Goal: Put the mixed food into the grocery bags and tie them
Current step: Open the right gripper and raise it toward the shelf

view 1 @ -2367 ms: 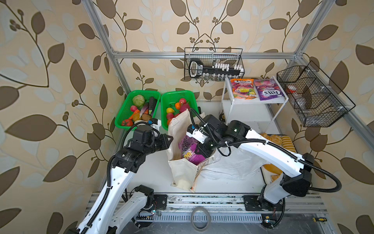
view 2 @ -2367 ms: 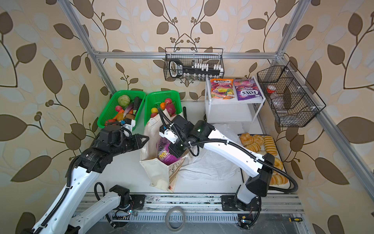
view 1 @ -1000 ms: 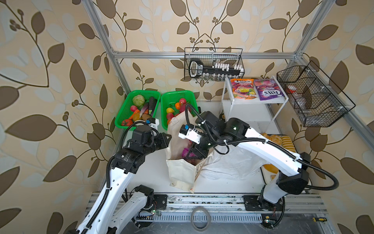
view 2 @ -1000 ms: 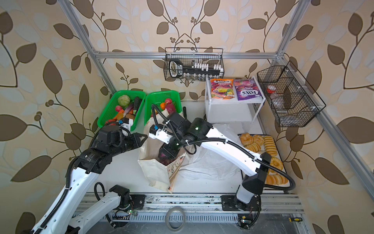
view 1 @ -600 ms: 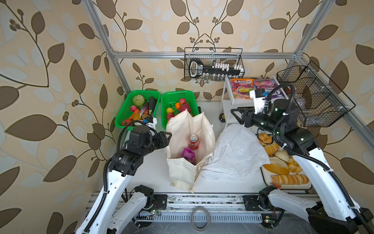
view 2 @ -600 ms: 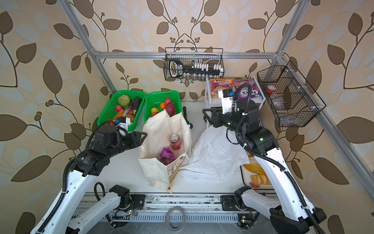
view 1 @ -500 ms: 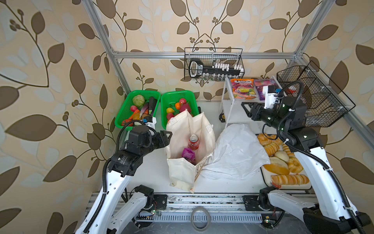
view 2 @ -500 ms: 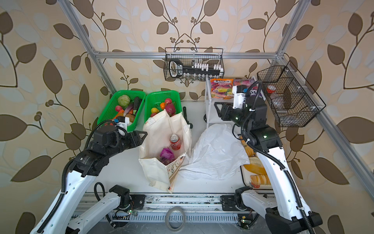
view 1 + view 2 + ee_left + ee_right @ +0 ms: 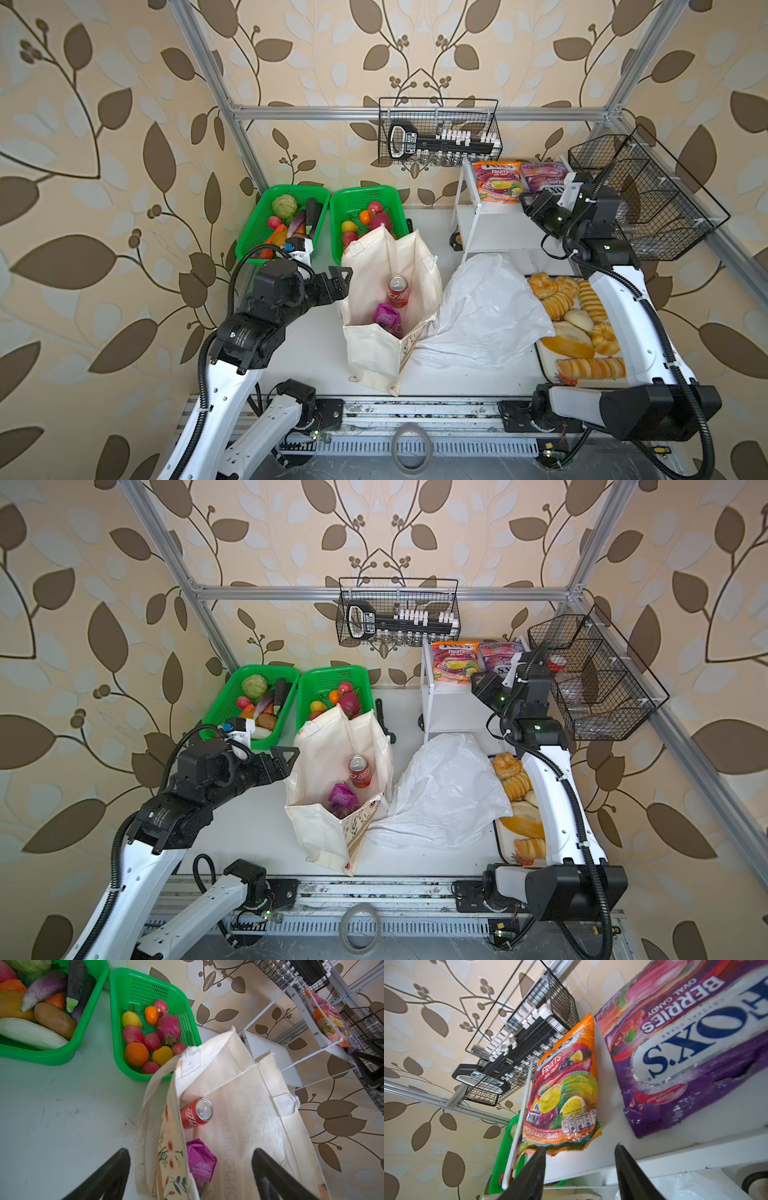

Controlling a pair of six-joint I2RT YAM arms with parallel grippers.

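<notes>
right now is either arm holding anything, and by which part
Nothing is held. The left gripper is open, jaws at the rim of the cloth tote; the right gripper is open and empty before the orange pouch.

Overhead stereo pair, close wrist views, tote [image 9: 370, 353] shared

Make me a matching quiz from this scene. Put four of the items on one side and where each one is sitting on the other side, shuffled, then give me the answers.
Things:
1. red soda can
2. orange FOX'S pouch
3. pink dragon fruit
4. white plastic bag

Places:
A. in the green basket of fruit
B. inside the cloth tote
C. crumpled on the table, beside the tote
D. on top of the white shelf

Pairs: 1-B, 2-D, 3-A, 4-C.
</notes>
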